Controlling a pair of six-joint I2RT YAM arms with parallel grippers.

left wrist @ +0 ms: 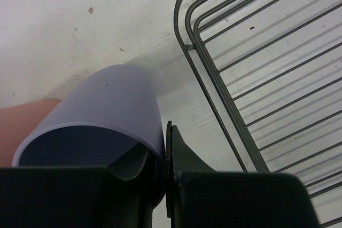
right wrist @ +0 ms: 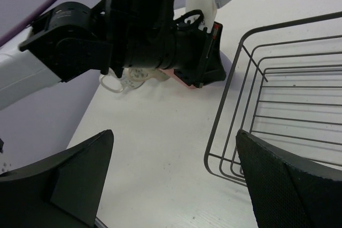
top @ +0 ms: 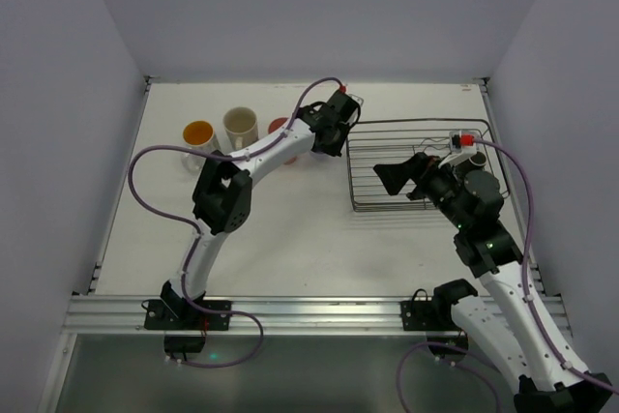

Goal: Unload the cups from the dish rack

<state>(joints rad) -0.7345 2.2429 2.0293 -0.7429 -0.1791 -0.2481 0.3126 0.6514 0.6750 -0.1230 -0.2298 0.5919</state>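
Observation:
In the left wrist view my left gripper (left wrist: 163, 145) is shut on the rim of a lavender cup (left wrist: 112, 105), one finger inside it and one outside. The cup hangs over the table just left of the dish rack (left wrist: 214, 70). A salmon-red cup (left wrist: 24, 126) shows beside it. In the top view the left gripper (top: 327, 132) hides the lavender cup. An orange-inside cup (top: 198, 134), a cream mug (top: 241, 126) and the salmon-red cup (top: 278, 127) stand in a row left of the rack (top: 350, 173). My right gripper (top: 401, 178) stands open over the rack's near left corner, empty.
The right wrist view has the left arm's wrist (right wrist: 144, 30) ahead, the mug's handle (right wrist: 118, 83) under it and the rack's corner (right wrist: 231, 86) to the right. Pale lavender walls enclose the table on three sides. A metal rail (top: 309, 314) runs along the near edge.

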